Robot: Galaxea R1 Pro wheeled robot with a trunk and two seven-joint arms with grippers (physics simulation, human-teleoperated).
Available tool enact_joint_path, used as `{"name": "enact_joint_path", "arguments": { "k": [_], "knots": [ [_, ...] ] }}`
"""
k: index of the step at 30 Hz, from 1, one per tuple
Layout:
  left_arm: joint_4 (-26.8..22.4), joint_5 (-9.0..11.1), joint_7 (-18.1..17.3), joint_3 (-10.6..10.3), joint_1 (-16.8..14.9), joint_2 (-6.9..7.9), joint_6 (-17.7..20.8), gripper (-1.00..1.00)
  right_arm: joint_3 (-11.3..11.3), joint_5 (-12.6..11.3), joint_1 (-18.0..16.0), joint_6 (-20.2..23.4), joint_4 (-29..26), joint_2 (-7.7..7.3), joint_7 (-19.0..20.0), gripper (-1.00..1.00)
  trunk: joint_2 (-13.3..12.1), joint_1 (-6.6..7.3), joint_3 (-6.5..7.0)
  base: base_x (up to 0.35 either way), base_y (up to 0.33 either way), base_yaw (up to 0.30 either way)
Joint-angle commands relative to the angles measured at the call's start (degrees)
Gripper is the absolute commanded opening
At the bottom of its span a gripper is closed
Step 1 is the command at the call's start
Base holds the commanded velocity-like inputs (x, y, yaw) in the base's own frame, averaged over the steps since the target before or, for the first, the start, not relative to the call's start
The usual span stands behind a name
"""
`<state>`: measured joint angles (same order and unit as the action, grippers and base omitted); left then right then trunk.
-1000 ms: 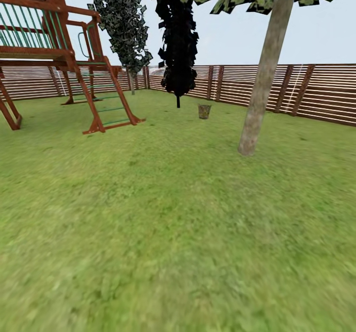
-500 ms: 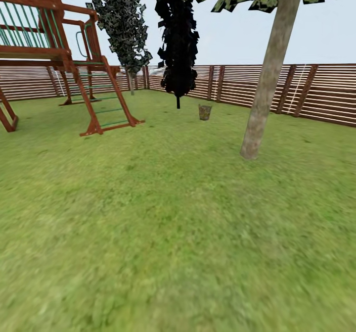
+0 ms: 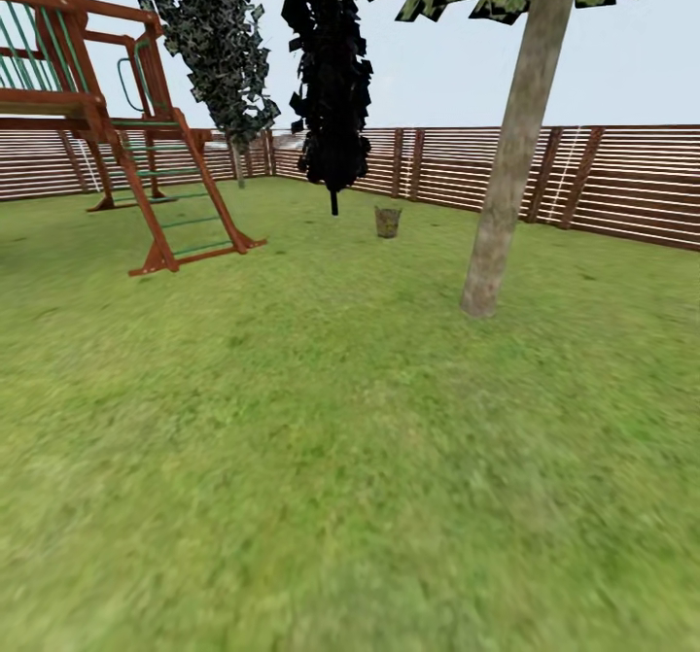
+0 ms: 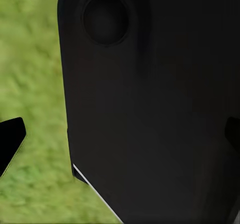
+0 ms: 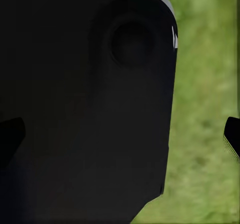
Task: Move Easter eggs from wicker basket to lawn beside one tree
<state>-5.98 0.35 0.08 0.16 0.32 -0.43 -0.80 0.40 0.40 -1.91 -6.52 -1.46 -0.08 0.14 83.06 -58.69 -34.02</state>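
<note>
Left gripper point(image 4: 120, 139) and right gripper point(image 5: 120, 134) show two dark fingertips each, spread wide over grass, holding nothing. One basket point(image 3: 387, 222) stands far off on the lawn point(image 3: 321, 438), between one pale-trunked tree point(image 3: 501, 195) and two dark trees.

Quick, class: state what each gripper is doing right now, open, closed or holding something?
Left gripper: jaws wide apart, open, holding nothing.
Right gripper: jaws wide apart, open, holding nothing.

No readable text, label, brand, number or sign anywhere in these views.
</note>
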Motion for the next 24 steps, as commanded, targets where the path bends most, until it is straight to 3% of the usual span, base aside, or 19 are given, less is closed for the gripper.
{"name": "enact_joint_path", "arguments": {
  "k": [1,24],
  "knots": [
    [-0.09,0.05,0.01,0.01,0.03,-0.01,-0.08,1.00,0.02,0.04,-0.03,-0.18,0.05,-0.01,0.02,1.00,0.02,-0.03,-0.04,0.336,0.000,-0.010],
    [-0.09,0.09,0.01,-0.03,0.03,-0.01,-0.08,1.00,0.04,0.04,-0.03,-0.18,0.05,-0.01,0.03,1.00,0.02,-0.03,-0.04,0.336,0.000,-0.001]
  ]
}}
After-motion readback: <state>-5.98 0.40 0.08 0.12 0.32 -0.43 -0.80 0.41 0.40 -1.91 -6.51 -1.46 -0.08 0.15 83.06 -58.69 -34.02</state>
